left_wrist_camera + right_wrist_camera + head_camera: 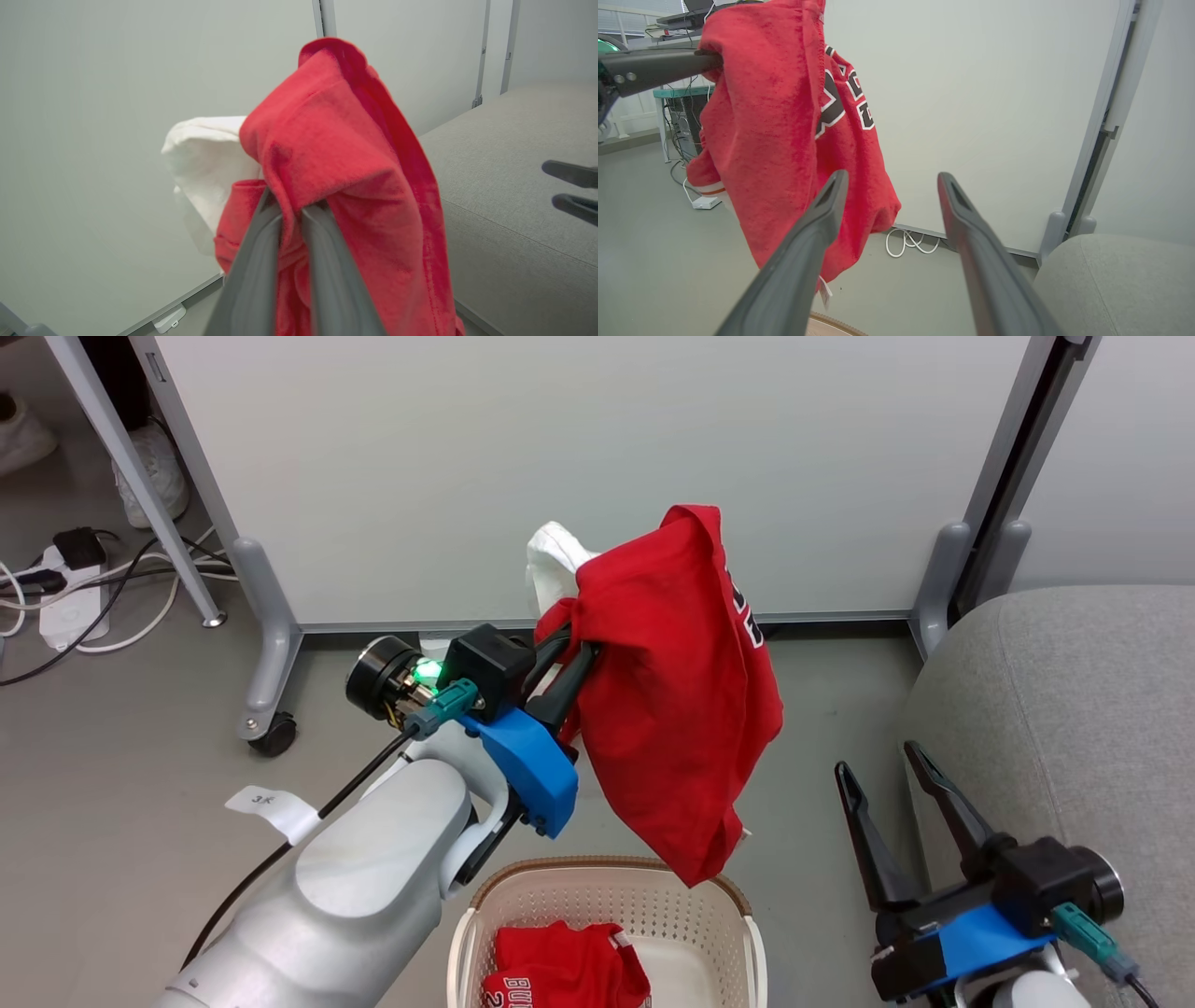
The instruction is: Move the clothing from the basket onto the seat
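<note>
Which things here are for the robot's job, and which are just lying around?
For the job:
lifted red garment, pinched by the left gripper
second red garment in the basket
grey seat
right gripper, open

Just lying about:
power strip and cables
wheeled partition
white shoe

left end effector (581, 653) tips: buried in clothing (681, 709) | basket (579, 864): cut by bottom edge | lettering (744, 611): seemingly unreadable

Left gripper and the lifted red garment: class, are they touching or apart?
Touching. The left wrist view shows the left gripper closed on a fold of the red garment, fabric pinched between its two fingers.
</note>
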